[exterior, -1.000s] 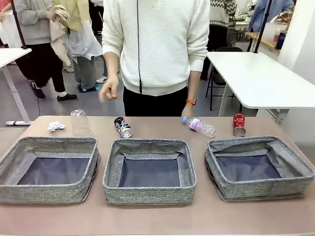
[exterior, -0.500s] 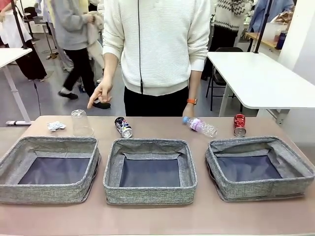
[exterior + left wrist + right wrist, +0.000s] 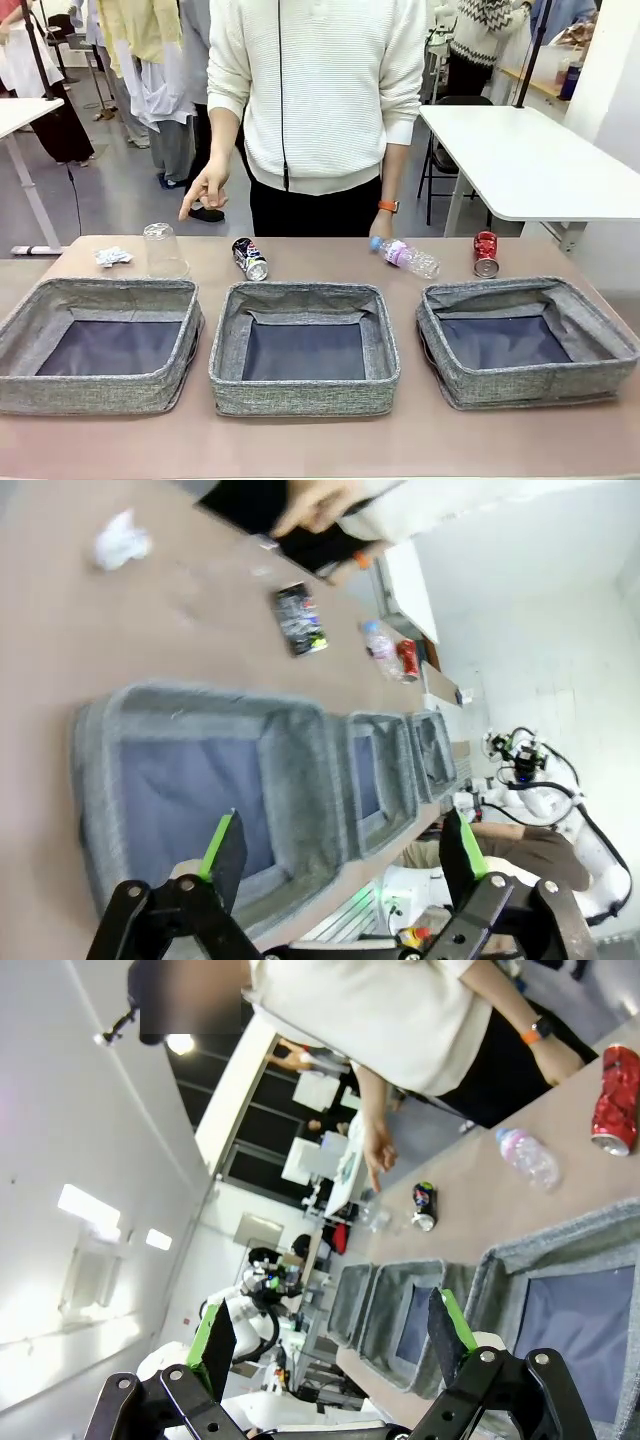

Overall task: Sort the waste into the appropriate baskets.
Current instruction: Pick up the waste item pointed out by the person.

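Note:
Three grey woven baskets sit in a row: left [image 3: 20, 330], middle [image 3: 225, 345], right [image 3: 600, 330]. Behind them lie crumpled white paper [image 3: 113, 257], an upturned clear cup [image 3: 164, 250], a crushed dark can [image 3: 250, 258], a clear bottle [image 3: 405, 256] with pink label, and a crushed red can [image 3: 486, 253]. My left gripper [image 3: 338, 848] hangs open to the left of the left basket [image 3: 300, 750], with the dark can [image 3: 301, 619] beyond it. My right gripper [image 3: 333, 1335] is open, high up to the right of the right basket [image 3: 560, 1245], facing the red can [image 3: 614, 1099] and bottle [image 3: 530, 1156].
A person in a white sweater stands at the far edge, one hand [image 3: 205, 190] pointing down above the cup, the other behind the bottle. A white table [image 3: 530, 160] stands back right. Other people move in the background. Bare table lies in front of the baskets.
The person's pointing hand has dropped slightly and holds above the cup. People in the background walked across. The waste and baskets have not moved.

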